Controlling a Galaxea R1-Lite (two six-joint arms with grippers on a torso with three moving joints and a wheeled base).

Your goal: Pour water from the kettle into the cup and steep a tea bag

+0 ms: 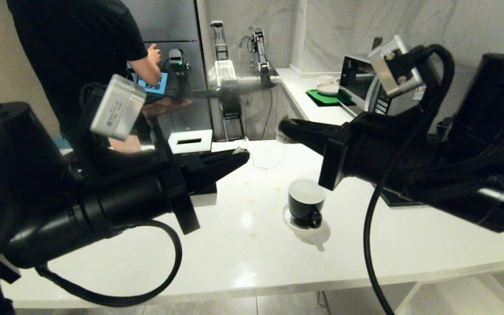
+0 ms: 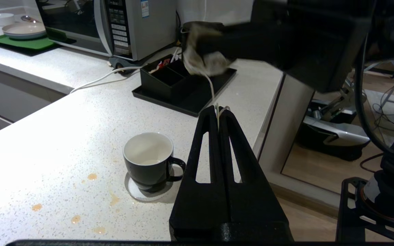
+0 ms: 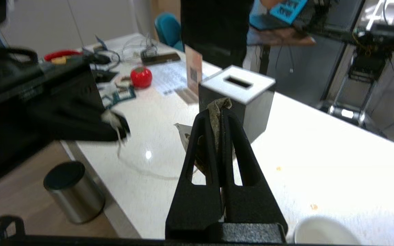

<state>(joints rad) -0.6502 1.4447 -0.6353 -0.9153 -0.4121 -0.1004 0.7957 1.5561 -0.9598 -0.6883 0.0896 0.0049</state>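
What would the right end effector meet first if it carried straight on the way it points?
Probably the tissue box, which stands past the right end effector holding the tea bag; depth is unclear.

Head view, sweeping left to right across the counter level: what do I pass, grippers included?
left gripper (shut on the tea bag string) → right gripper (shut on the tea bag) → cup on its saucer → microwave at the back.

White speckled counter (image 1: 243, 245) carrying a black tissue box (image 3: 239, 97) with a white top, microwave (image 2: 128, 27) sitting by a black organiser tray (image 2: 183, 92), person in black (image 1: 81, 48) standing behind, steel bin (image 3: 72, 191) resting on the floor.
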